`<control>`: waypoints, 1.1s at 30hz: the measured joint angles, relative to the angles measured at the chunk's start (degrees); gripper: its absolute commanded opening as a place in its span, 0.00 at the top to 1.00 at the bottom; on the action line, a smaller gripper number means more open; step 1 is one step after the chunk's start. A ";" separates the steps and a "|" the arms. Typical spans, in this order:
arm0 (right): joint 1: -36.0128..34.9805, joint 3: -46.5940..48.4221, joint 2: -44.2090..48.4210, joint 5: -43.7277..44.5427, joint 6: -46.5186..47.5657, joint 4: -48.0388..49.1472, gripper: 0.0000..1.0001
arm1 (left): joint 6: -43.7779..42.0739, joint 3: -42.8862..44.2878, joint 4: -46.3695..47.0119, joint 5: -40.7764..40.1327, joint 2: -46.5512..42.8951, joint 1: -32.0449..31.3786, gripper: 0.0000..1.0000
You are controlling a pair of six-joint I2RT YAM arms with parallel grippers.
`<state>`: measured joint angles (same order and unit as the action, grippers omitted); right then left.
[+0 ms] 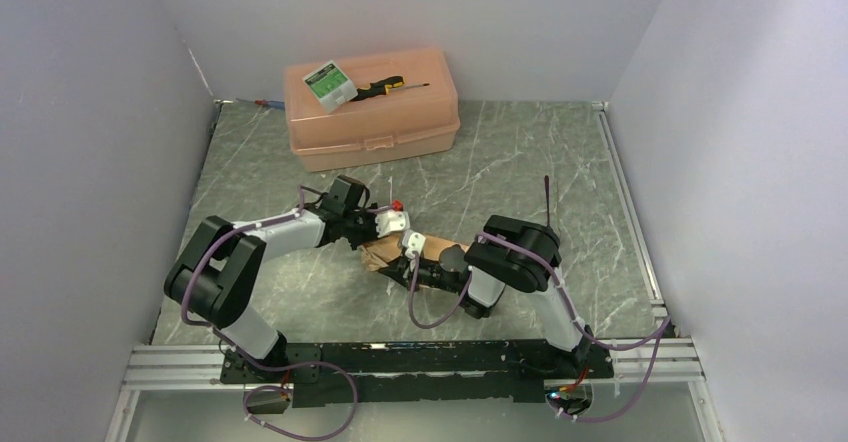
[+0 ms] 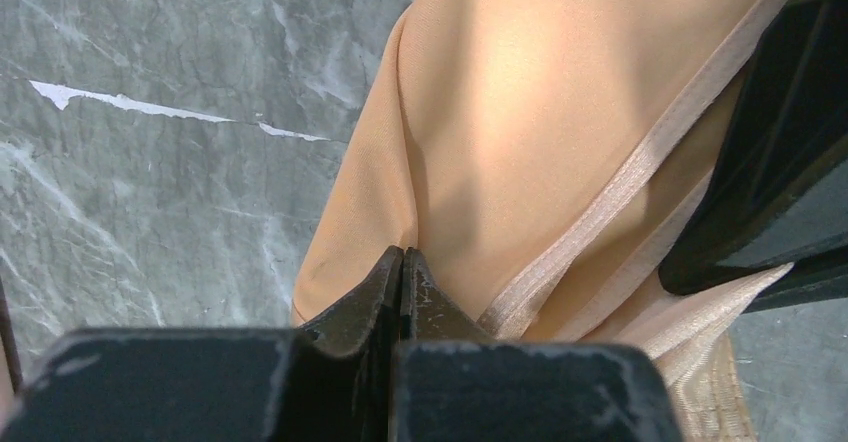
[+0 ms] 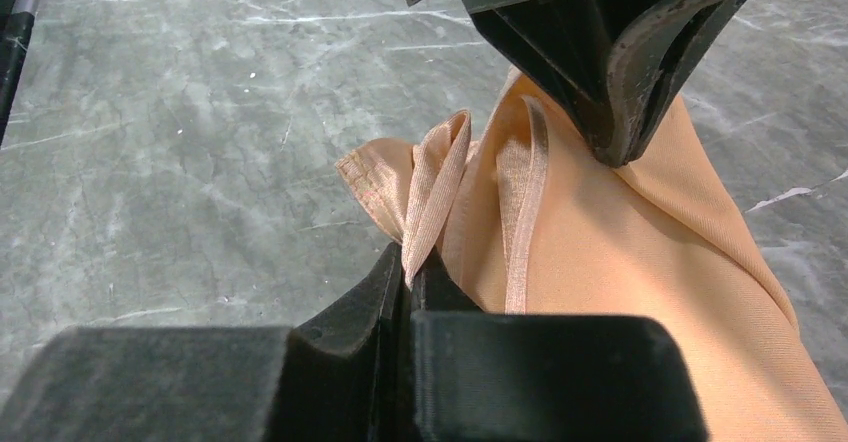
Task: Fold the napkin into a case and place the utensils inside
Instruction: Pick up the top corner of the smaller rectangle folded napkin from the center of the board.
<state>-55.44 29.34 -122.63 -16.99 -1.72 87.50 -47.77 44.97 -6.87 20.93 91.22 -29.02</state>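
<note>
The peach-orange napkin (image 1: 383, 255) lies bunched on the marble table between the two arms. In the left wrist view a fold of the napkin (image 2: 520, 112) runs into my left gripper (image 2: 403, 254), which is shut on it. My right gripper (image 3: 412, 258) is shut on a loop of the napkin's (image 3: 620, 262) shiny hem at its edge. The left gripper (image 1: 408, 243) comes in from the upper left and the right gripper (image 1: 418, 274) from the right, close together. A slim dark purple utensil (image 1: 548, 199) lies beyond the right arm. No case is formed.
A rigid peach plastic box (image 1: 372, 110) stands at the back of the table, with a green-and-white packet (image 1: 329, 84) and a black-and-yellow screwdriver (image 1: 388, 86) on its lid. White walls enclose the table on three sides. A metal rail (image 1: 630, 212) runs along the right edge.
</note>
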 measured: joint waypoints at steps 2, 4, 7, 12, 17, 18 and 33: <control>-0.09 -0.13 0.00 0.02 -0.02 0.04 1.00 | -0.15 -0.02 -0.09 -0.46 -0.11 -0.15 0.97; -0.09 -0.28 0.13 0.02 -0.20 0.07 1.00 | -0.20 -0.02 -0.28 -0.94 -0.42 -0.28 0.97; -0.04 -0.85 1.03 -0.04 -1.18 -0.02 1.00 | 0.02 -0.17 -0.26 -1.18 -1.07 -0.39 0.97; 0.76 -1.64 2.45 -0.07 -4.92 0.02 1.00 | 2.19 -0.74 -0.26 -1.51 -3.63 -0.37 0.97; 2.60 -1.66 2.54 0.52 -9.35 -0.07 1.00 | 3.87 -1.60 -0.81 -1.03 -6.58 -1.03 0.97; 2.75 -1.66 2.54 0.72 -9.90 -0.07 1.00 | 4.22 -1.68 -0.94 -0.85 -6.88 -1.09 0.97; 5.88 -2.58 4.59 1.16 -19.67 -0.70 1.00 | 4.98 -4.50 -0.59 0.72 -8.57 -1.14 0.97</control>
<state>-49.56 26.76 -118.04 -15.84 -21.39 86.80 -42.78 40.47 -7.46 21.65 82.65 -30.15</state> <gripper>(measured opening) 0.042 0.034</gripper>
